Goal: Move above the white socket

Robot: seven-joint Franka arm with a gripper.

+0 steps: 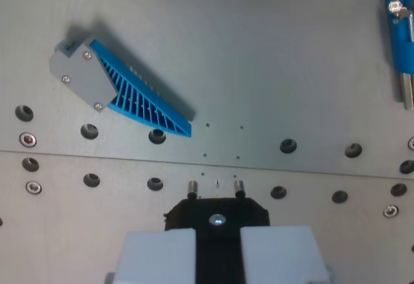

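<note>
Tool: holding a black plug between its pale fingers.
White socket: not showing.
Blue-grey part: lying ahead-left.
Counter: grey metal, holes running across.

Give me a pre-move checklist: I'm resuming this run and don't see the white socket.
1. White socket in view: not ok, none visible.
2. Tool gripping the black plug: ok.
3. The two pins straight: ok.
4. Blue-grey wedge clear of the tool: ok.
5. Blue fixture at the wrist view's right edge, clear: ok.
6. Height above the plate: cannot tell.
</note>
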